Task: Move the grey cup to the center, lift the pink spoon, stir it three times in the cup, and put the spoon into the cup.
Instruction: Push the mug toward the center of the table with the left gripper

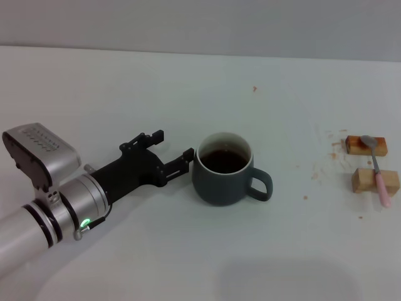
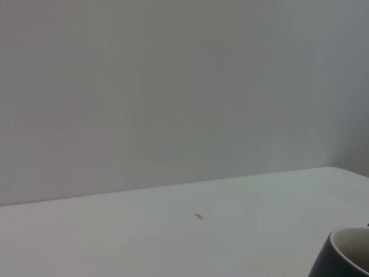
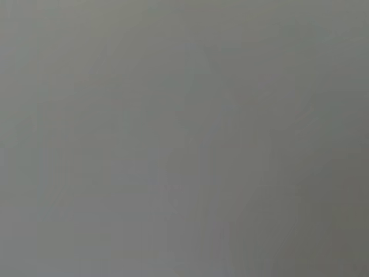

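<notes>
The grey cup (image 1: 225,179) stands near the middle of the white table (image 1: 125,88), its handle pointing right and dark liquid inside. Part of its rim also shows in the left wrist view (image 2: 346,254). My left gripper (image 1: 174,144) is open and empty, just left of the cup. Its nearer fingertip is very close to the cup's rim, and the cup is not between the fingers. The pink spoon (image 1: 378,169) lies at the far right across two wooden blocks, bowl away from me and pink handle toward me. My right gripper is out of view.
Two tan wooden blocks (image 1: 367,145) (image 1: 364,180) sit at the table's right edge under the spoon. Small brown crumbs and stains (image 1: 326,150) dot the table to their left. A plain grey wall stands behind the table.
</notes>
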### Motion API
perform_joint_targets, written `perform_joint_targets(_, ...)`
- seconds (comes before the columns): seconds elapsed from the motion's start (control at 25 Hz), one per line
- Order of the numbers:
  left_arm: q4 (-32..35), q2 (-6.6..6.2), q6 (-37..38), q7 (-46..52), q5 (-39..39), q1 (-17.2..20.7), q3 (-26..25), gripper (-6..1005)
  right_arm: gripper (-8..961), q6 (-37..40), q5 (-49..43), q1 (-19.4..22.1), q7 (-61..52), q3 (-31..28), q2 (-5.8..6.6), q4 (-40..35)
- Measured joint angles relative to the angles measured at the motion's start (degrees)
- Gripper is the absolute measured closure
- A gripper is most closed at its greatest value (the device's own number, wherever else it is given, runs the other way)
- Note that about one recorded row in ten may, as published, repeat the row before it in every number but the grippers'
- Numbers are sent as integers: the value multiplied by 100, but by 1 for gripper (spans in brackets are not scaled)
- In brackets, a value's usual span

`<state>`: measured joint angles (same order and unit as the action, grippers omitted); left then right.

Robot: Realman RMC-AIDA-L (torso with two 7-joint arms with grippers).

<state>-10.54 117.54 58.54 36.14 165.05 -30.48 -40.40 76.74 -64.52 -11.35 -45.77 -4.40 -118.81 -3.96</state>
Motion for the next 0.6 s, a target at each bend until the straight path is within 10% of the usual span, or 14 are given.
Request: perform_joint_targets(0.6, 47, -88, 302, 161, -16, 60, 176, 169, 136, -72, 0, 48, 16, 19, 7, -73)
